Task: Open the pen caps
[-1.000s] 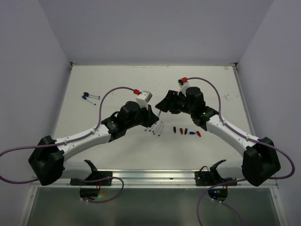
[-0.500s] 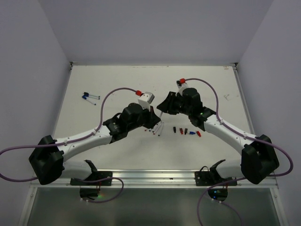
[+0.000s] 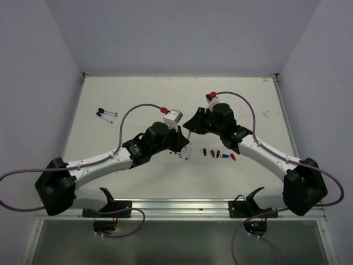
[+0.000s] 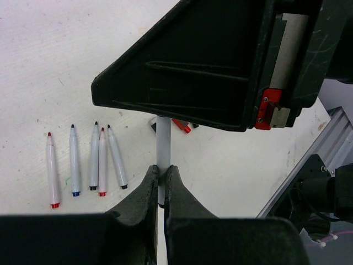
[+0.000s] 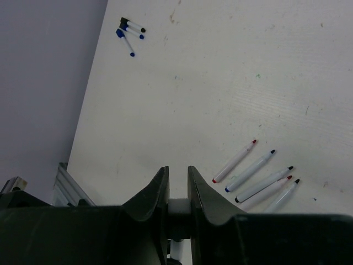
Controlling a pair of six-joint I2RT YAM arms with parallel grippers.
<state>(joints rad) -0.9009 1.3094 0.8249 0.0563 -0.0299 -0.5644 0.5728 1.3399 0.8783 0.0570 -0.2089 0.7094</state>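
Above the table's middle, my left gripper (image 3: 184,142) (image 4: 162,168) is shut on the lower barrel of a white pen (image 4: 163,141) held upright. My right gripper (image 3: 190,128) (image 5: 177,171) meets it from the other side and is shut on the pen's (image 5: 178,208) far end. Its black body hides that end in the left wrist view, and the cap itself does not show clearly. Several uncapped pens (image 4: 95,157) (image 5: 259,175) lie side by side on the table below. Loose pen caps (image 3: 218,154), black, red and blue, lie in a row to their right.
A small cluster of capped blue and black pens (image 3: 105,114) (image 5: 129,30) lies near the table's far left edge. Purple cables with red connectors (image 3: 163,109) arch over both arms. An aluminium rail (image 3: 176,205) runs along the near edge.
My right gripper's jaws have closed onto the pen's far end. Both grippers have edged slightly together; the left still holds the barrel.
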